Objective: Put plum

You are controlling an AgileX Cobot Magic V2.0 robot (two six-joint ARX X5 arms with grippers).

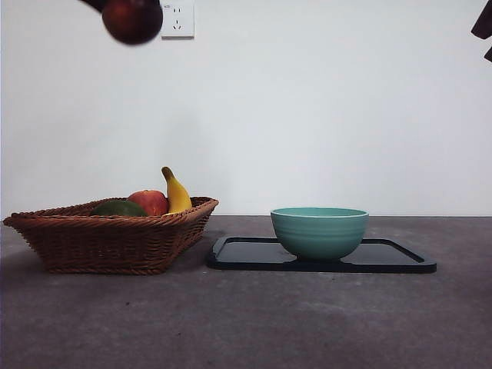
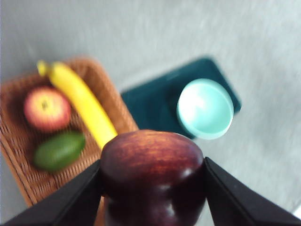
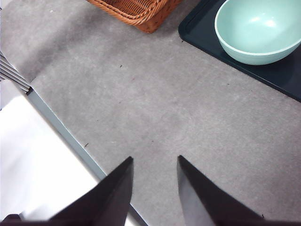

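Overhead, we note the left gripper clamped on the glossy dark maroon plum, held high above the woven brown wicker basket. In the basket lie a red apple, a dark green fruit and a yellow banana. Just beside it a pale teal ceramic bowl stands on a flat black tray; nothing lies between plum and bowl. Only the left wrist view shows us the jaws pressing the plum's sides; the front view catches just the fruit at its top edge. The right gripper hovers over bare grey tabletop, jaws parted and holding nothing.
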